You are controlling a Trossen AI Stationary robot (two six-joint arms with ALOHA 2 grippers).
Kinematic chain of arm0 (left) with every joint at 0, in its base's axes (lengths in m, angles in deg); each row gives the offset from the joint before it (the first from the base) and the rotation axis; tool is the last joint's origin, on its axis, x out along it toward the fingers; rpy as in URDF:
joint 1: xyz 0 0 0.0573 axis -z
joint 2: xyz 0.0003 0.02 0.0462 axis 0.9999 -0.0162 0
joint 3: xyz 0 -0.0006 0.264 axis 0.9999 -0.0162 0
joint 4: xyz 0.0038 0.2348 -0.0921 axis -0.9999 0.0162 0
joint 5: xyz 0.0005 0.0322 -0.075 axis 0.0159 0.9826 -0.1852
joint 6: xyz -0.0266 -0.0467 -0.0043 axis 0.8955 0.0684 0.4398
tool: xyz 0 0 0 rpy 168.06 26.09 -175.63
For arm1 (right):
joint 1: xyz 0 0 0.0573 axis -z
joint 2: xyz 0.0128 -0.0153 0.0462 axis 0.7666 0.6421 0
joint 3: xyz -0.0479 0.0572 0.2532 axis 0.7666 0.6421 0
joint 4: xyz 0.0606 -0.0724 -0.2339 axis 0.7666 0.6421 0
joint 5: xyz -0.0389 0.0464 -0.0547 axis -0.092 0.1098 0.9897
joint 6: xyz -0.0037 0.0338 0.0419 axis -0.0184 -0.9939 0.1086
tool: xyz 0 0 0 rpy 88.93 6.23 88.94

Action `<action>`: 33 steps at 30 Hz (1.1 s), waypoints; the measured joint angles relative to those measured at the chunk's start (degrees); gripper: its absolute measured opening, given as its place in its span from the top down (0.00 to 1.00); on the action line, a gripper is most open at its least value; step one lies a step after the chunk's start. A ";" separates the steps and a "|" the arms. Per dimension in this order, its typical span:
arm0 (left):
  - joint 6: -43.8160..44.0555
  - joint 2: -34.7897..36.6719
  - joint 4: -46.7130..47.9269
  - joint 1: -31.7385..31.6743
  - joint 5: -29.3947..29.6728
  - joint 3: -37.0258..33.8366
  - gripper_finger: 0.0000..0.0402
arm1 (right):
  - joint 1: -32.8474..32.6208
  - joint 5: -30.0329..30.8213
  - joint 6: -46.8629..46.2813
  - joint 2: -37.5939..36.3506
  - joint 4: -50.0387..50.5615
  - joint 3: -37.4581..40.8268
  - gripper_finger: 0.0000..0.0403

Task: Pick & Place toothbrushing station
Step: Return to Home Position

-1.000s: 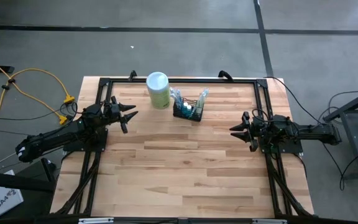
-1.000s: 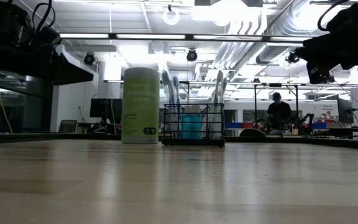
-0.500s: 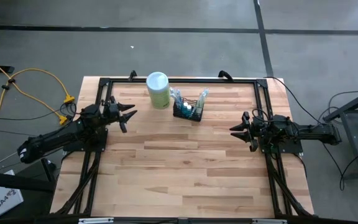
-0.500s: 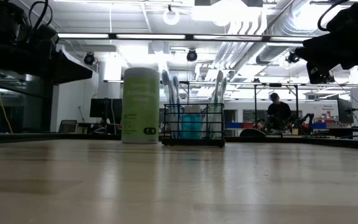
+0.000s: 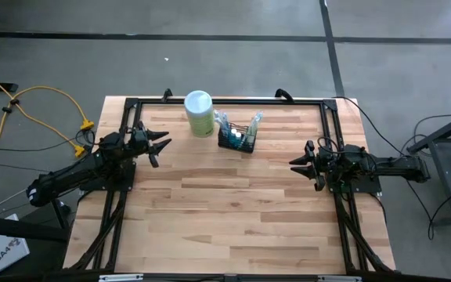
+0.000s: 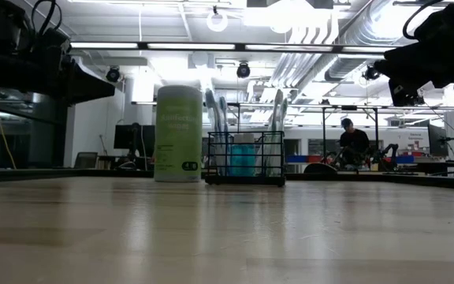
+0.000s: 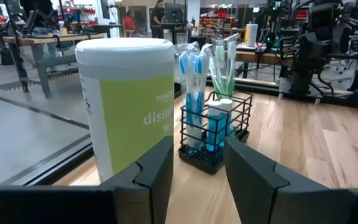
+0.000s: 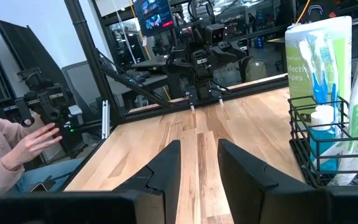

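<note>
My left gripper (image 5: pixel 163 146) hangs open and empty. The basket (image 5: pixel 236 139) stands ahead of it beside the canister (image 5: pixel 199 112) (brushes upright inside), near the table's far edge. The right gripper (image 5: pixel 294 165), also open, is about as near.

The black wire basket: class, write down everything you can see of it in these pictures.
The wire basket is small, black, rectangular, with open-mesh walls and compartments. It stands upright on the wooden table, near its far edge, beside a green canister. Blue toothbrushes, green toothbrushes and two blue bottles stand in it, the brushes rising over its rim.
</note>
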 joint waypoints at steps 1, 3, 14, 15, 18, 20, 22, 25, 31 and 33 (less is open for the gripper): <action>0.00 -0.17 0.01 0.00 0.00 0.00 0.66 | 0.00 0.00 0.02 -0.02 0.00 0.00 0.75; 0.01 -0.55 0.04 0.02 -0.01 0.00 0.66 | 0.00 0.00 0.00 -0.02 0.00 0.00 0.75; 0.70 -1.50 -1.80 0.15 -0.02 0.00 0.66 | 0.00 0.00 0.02 0.00 0.00 -0.01 0.75; 0.70 -1.50 -1.82 0.15 -0.02 0.00 0.66 | 0.00 0.00 0.01 0.00 0.00 -0.01 0.75; 0.72 -1.48 -1.91 0.15 -0.02 0.00 0.66 | 0.00 0.00 0.02 -0.01 0.00 0.00 0.75; 0.77 -1.50 -1.91 0.15 -0.02 0.00 0.66 | 0.00 0.00 0.00 0.00 -0.01 -0.02 0.75; 0.81 -1.50 -1.95 0.15 -0.02 0.00 0.66 | 0.00 0.00 0.01 0.00 0.00 0.00 0.75; 0.81 -1.50 -2.00 0.15 -0.02 0.00 0.66 | 0.00 0.00 0.02 0.00 -0.01 -0.01 0.75; 0.81 -1.50 -2.16 0.15 -0.02 0.00 0.66 | 0.00 0.00 0.01 0.00 0.00 -0.01 0.75; 0.81 -1.50 -2.16 0.15 -0.02 0.00 0.66 | 0.00 0.00 0.01 -0.01 -0.01 0.00 0.75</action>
